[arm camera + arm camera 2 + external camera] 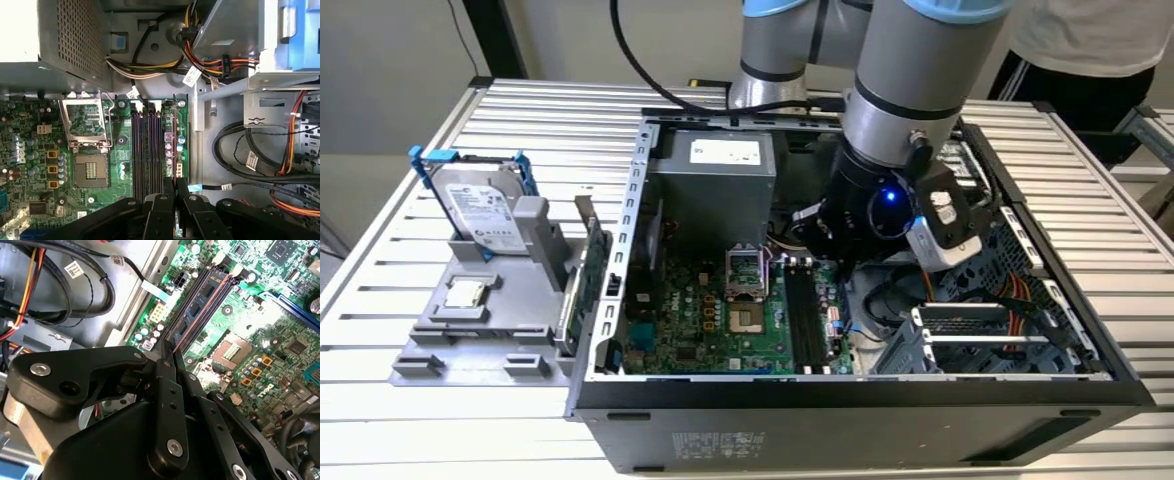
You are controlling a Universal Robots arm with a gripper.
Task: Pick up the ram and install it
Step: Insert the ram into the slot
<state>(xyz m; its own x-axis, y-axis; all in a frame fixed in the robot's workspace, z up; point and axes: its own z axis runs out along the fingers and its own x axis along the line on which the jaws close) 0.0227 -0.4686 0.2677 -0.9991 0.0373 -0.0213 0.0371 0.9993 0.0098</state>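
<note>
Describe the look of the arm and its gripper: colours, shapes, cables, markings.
The arm is a thick grey tube with light-blue caps at the joints. A black cable hangs beside it. At the wrist glows a small blue light, next to a white-and-black camera unit. The gripper is matte black, built of flat linkage bars pinned with silver screws.

Hard drive (483,205) stands at the exterior view's left of the open computer case (854,400), on the table (400,300)

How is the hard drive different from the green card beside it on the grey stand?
The hard drive is silver in a blue frame; the green card has a metal bracket. The hard drive shows its broad face; the green card its thin edge. Both stand upright on the grey stand.
</note>
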